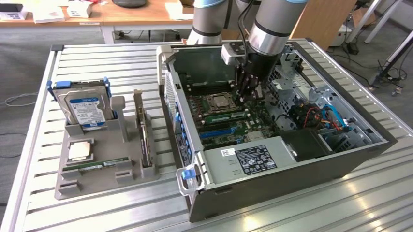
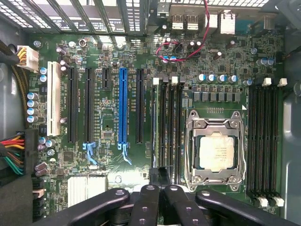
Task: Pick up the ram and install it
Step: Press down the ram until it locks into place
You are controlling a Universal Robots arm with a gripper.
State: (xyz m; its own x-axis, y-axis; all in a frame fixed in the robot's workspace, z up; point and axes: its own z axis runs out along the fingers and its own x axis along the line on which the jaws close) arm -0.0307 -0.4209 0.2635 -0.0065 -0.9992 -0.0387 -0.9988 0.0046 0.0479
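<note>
My gripper [image 1: 249, 96] is down inside the open computer case [image 1: 361, 159], over the motherboard [image 2: 113, 155] and next to the processor socket [image 2: 217, 150]. In the wrist view its fingers [image 2: 143, 202] are pressed together, so it is shut, with nothing visible between them. The fingertips hang just over the bank of memory slots [image 2: 167, 122] beside the socket. In the exterior view a green ram [image 1: 227, 117] stands on edge in that bank, just below the socket. Whether the fingertips touch it I cannot tell. A second green stick [image 1: 96, 166] lies on the grey tray [image 1: 71, 186].
The tray at the exterior view's left also holds a hard drive [image 1: 84, 107], a square silver processor chip [image 1: 79, 151] and an upright expansion card [image 1: 143, 140]. Inside the case are cables [image 1: 322, 116], a power supply [image 1: 255, 157] and another slot bank [image 2: 265, 141].
</note>
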